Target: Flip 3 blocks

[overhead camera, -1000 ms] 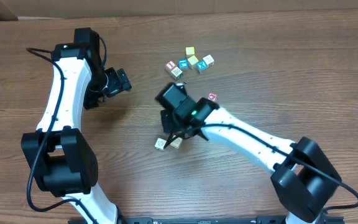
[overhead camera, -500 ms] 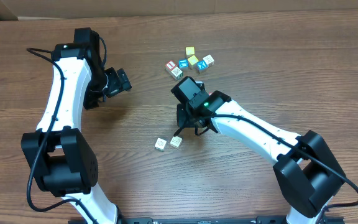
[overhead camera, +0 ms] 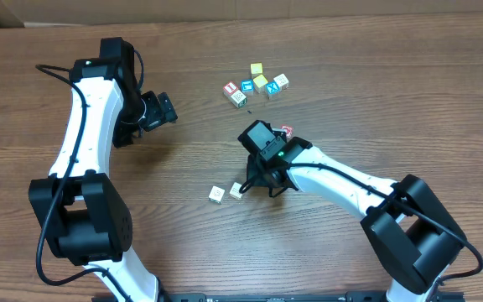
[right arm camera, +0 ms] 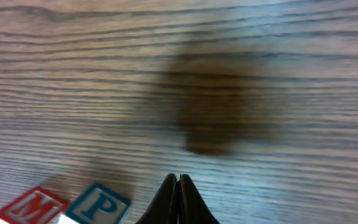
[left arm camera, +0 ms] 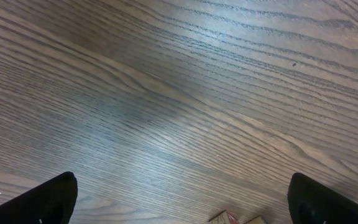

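Since the earlier frames the right hand [overhead camera: 251,179] has been swung off the front pair of cubes toward the back group and brought partway back. The left arm has not been shifted, and no cube is seen to have been displaced.

Lettering can be read clearly only in the right wrist view. A red "M" is shown on one cube [right arm camera: 27,208] and a teal "P" on the cube [right arm camera: 98,204] touching it, both at the lower left of the fingertips. From overhead a blue X can be made out on one cube [overhead camera: 272,90]; the other markings are too small to be read.

The desk [overhead camera: 376,101] is finished in brown wood grain, and a tan strip [overhead camera: 225,8] is seen beyond its far edge.

Ten cubes are counted overhead. Seven are gathered in the back cluster [overhead camera: 258,82]. The red-ring cube [overhead camera: 287,132] is set alone just beside the right wrist. Two pale-topped cubes [overhead camera: 216,194] [overhead camera: 236,190] are laid side by side at the front, the nearer one just beside the right fingertips. Whether these two are the M and P cubes cannot be told for certain.

The right hand [right arm camera: 178,198] is pressed fully together with nothing held. The left hand [overhead camera: 164,109] [left arm camera: 185,200] is spread wide, nothing is gripped, and it is held over bare wood well apart from the cubes.
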Motion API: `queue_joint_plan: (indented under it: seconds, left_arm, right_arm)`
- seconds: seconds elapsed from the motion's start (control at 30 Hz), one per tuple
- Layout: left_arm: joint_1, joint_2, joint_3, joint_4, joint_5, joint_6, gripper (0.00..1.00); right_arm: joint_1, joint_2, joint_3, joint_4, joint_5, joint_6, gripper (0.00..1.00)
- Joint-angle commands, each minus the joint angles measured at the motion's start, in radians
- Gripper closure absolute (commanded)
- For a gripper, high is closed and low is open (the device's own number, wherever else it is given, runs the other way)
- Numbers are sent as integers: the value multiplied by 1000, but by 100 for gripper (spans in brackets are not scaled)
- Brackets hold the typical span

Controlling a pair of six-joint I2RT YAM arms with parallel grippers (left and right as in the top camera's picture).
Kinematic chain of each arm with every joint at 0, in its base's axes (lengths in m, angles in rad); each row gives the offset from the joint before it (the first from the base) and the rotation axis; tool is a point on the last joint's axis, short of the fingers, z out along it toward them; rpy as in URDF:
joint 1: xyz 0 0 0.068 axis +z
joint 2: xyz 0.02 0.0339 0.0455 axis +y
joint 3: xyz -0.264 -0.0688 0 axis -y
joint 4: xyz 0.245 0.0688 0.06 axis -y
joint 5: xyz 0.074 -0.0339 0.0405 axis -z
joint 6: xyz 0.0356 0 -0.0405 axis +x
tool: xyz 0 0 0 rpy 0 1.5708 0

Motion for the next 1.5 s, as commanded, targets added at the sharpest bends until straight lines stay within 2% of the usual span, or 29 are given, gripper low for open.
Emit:
queue_joint_plan:
  seconds: [0.0, 0.27, 0.43, 0.53, 0.9, 1.1, 1.47]
  left_arm:
    - [-7, -20, 18, 1, -10, 12, 0]
    - [-7, -20, 18, 1, -10, 12, 0]
    - [-7, -20, 18, 1, -10, 12, 0]
    - [-7, -20, 18, 1, -10, 12, 0]
    - [-7, -20, 18, 1, -10, 12, 0]
    - [-7, -20, 18, 1, -10, 12, 0]
    - [-7, -20, 18, 1, -10, 12, 0]
  right_arm:
    - [12, -18, -11, 39, -7, 14, 96]
    - [19, -18, -11, 57, -45, -13, 96]
    - [14, -18, 47, 101, -72, -297, 96]
    - [19, -18, 102, 98, -121, -379, 96]
    - [183, -16, 135, 154, -117, -433, 96]
    - [270, 31, 134, 155, -30, -433, 96]
    - [280, 115, 134, 184, 27, -431, 96]
